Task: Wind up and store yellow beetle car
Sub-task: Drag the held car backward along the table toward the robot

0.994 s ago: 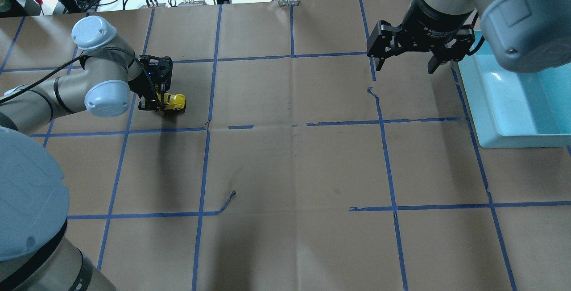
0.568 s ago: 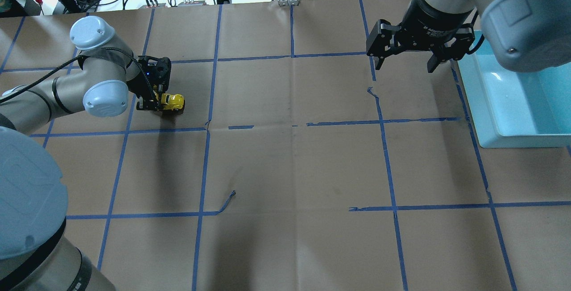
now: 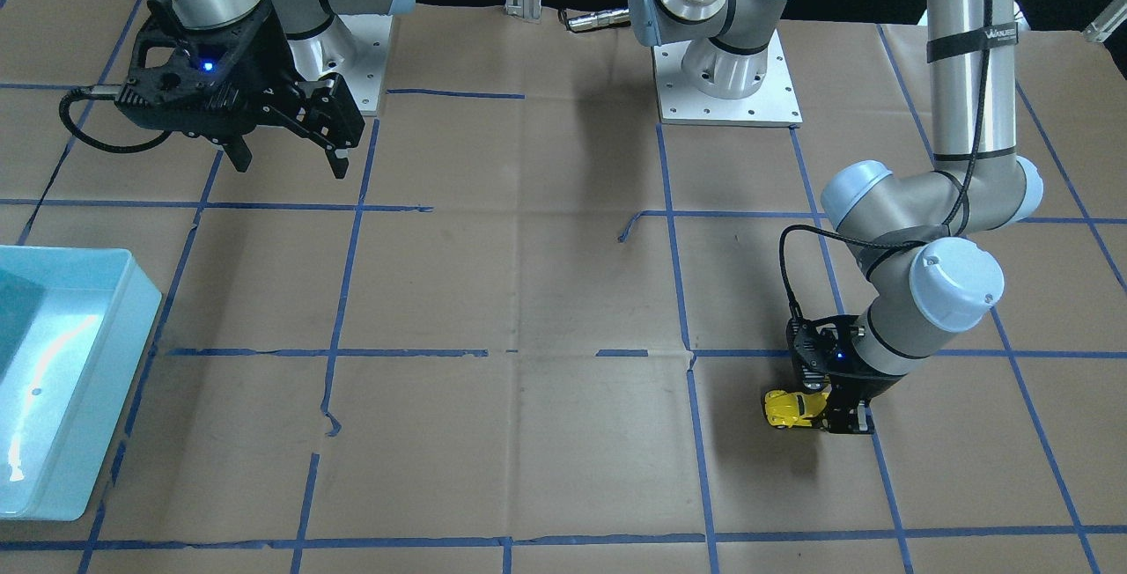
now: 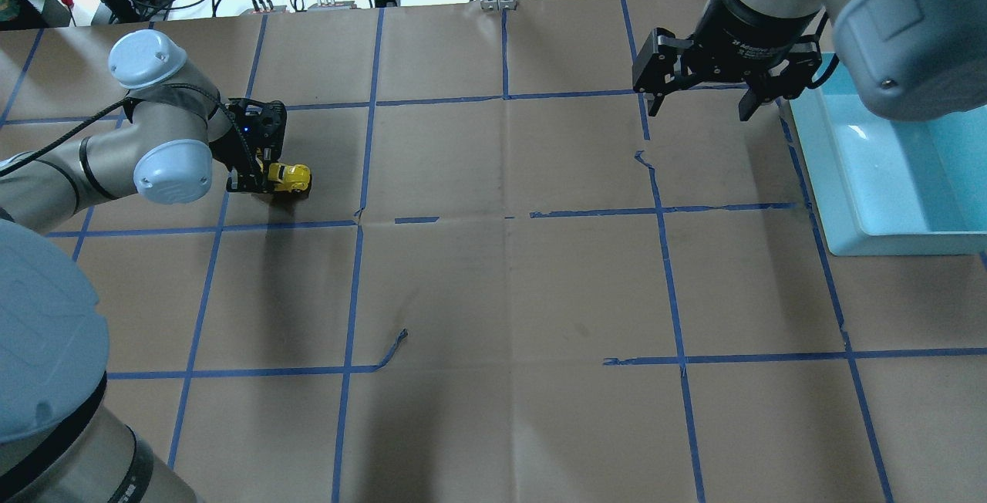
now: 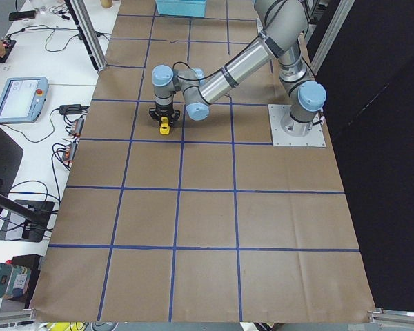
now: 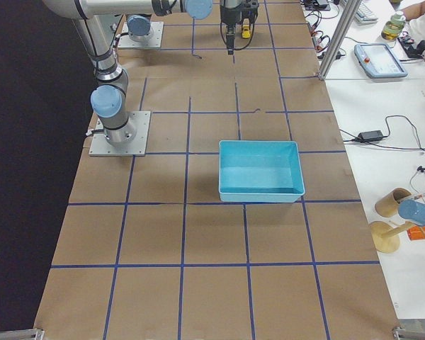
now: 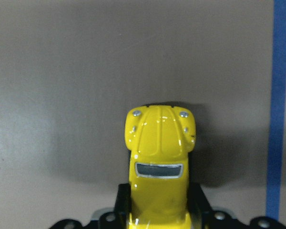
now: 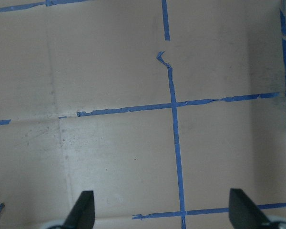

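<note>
Left tool [image 4: 262,179]: closed on the rear half of the car, one finger on each flank, low over the desk [image 4: 509,295].
Car [image 7: 159,148]: on the robot's left side of the desk, wheels apparently on the paper, nose poking out of the tool.
Handling: likely light, hard and glossy, so slippery; the sides give the surest hold, and the rounded roof would probably slide.
Right tool [image 4: 700,107]: open, empty, hanging above the desk.
Tray [image 4: 902,179]: far right, well apart from the car.
</note>
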Available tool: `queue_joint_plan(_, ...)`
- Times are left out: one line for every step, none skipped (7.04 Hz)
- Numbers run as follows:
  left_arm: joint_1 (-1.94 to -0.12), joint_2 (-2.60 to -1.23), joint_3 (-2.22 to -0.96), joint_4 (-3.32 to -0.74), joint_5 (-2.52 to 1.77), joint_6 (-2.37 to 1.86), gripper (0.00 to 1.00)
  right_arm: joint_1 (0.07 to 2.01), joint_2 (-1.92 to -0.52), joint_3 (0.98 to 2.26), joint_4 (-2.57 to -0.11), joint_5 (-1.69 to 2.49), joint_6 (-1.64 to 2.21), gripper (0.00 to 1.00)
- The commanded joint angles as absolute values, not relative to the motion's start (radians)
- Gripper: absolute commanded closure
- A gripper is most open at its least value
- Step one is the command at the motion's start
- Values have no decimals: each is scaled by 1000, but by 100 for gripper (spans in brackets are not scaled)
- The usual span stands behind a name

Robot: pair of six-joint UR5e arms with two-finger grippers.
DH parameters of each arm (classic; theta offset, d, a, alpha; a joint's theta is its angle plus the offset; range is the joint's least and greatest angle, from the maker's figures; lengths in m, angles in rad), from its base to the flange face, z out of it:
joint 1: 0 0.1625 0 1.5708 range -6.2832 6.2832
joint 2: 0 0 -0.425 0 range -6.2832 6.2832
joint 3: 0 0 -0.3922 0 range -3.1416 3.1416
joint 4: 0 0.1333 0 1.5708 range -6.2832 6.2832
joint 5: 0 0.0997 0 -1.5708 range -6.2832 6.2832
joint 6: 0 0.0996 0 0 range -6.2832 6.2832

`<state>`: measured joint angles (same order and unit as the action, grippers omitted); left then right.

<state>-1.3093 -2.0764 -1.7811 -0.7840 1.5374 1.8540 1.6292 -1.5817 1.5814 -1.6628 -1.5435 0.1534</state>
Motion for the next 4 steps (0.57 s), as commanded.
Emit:
queue_joint_plan(-1310, -2072, -1766, -791, 1540, 1844, 1, 1631, -1582, 1580, -1661, -1545, 153, 0)
queue_joint_plan(-1319, -2059, -1764, -802, 1540, 1829, 1, 1631, -1582, 1578, -1663, -1546, 153, 0)
queue_joint_plan(-1328, -2039, -1760, -816, 1536, 1786, 1, 1629, -1582, 1580, -1657, -1545, 153, 0)
queue_joint_plan(-1353, -1982, -1758, -898, 1502, 1708, 1, 1629, -1582, 1578, -1643, -1557, 144, 0)
